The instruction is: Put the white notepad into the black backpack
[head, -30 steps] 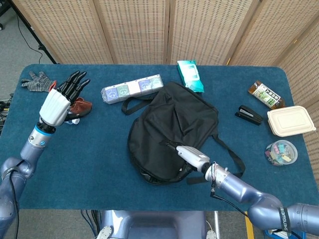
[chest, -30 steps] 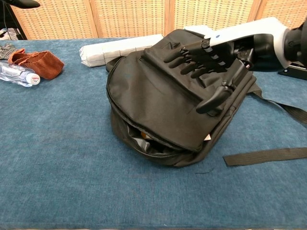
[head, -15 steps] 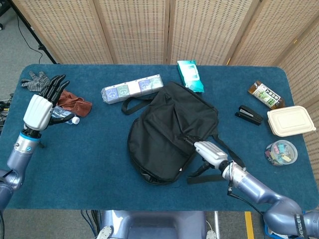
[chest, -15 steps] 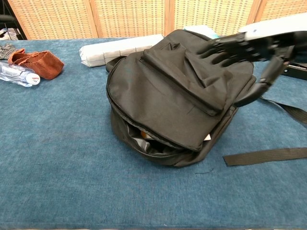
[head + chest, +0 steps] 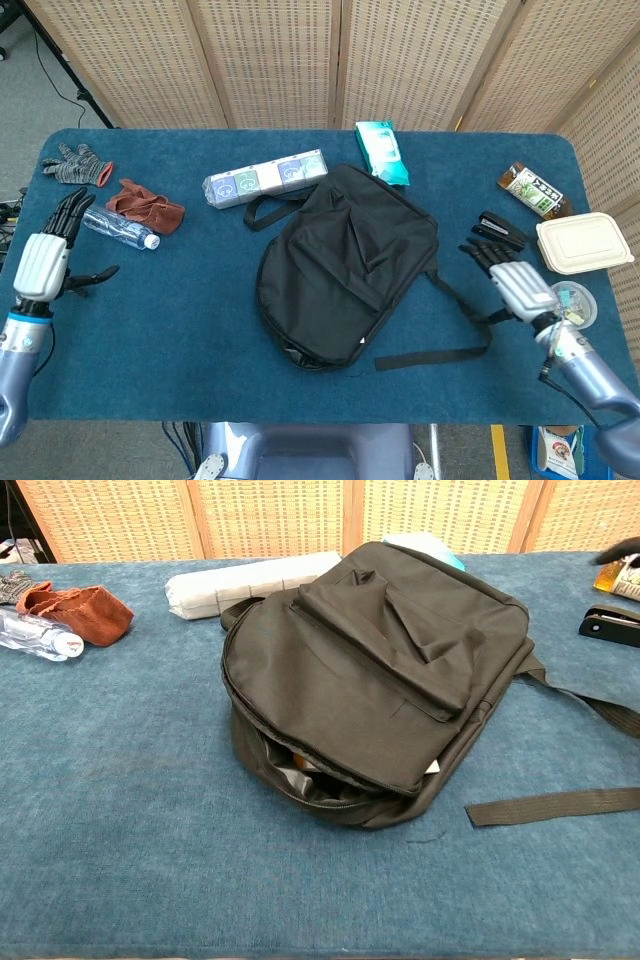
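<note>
Head view shows the table with the black backpack at centre, its zip gaping toward the lower edge; something pale inside is probably the white notepad. Left robot hand and right robot hand sit empty, fingers spread, at the frame's sides.
</note>
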`<state>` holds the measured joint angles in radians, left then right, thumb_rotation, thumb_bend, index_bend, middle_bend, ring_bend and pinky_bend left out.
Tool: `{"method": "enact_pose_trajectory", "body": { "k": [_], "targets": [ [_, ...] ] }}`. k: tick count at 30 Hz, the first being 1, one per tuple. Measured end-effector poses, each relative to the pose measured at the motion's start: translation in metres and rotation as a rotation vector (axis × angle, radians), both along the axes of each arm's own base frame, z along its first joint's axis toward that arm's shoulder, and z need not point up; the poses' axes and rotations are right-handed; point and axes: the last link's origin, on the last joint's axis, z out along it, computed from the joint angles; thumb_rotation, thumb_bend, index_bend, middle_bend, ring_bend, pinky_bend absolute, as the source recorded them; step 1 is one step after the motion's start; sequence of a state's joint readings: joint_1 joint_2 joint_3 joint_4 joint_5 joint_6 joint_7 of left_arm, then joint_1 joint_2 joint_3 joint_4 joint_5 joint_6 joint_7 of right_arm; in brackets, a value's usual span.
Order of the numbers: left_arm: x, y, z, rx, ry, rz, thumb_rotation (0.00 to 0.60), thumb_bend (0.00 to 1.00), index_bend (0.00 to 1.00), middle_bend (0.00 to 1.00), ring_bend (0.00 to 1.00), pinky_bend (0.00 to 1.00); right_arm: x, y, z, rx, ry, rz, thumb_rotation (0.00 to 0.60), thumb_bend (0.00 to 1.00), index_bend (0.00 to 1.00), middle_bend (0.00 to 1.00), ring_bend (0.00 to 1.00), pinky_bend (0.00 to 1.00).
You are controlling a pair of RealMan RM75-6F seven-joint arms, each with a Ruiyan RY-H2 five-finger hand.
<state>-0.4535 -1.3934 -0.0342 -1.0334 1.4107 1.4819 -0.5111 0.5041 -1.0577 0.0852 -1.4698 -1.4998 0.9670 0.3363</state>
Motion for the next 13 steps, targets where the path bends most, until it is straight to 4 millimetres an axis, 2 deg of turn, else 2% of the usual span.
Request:
{"method": "enact_pose_trajectory", "body": {
  "k": [3, 6, 13],
  "targets": [
    [-0.006, -0.022, 0.001, 0.000, 0.012, 0.092, 0.600, 0.00, 0.00, 0.00, 0.00, 0.10, -0.036, 0.012, 0.018, -0.112, 0.073, -0.011, 0.600, 0.00, 0.00, 0.00, 0.00, 0.00],
    [-0.011, -0.040, 0.005, 0.012, 0.047, 0.175, 0.600, 0.00, 0.00, 0.00, 0.00, 0.08, -0.056, 0.028, 0.022, -0.163, 0.106, -0.032, 0.600, 0.00, 0.00, 0.00, 0.00, 0.00],
    [-0.014, -0.070, 0.011, 0.021, 0.066, 0.312, 0.600, 0.00, 0.00, 0.00, 0.00, 0.00, -0.078, 0.059, 0.025, -0.233, 0.099, -0.107, 0.600, 0.00, 0.00, 0.00, 0.00, 0.00]
  ]
}}
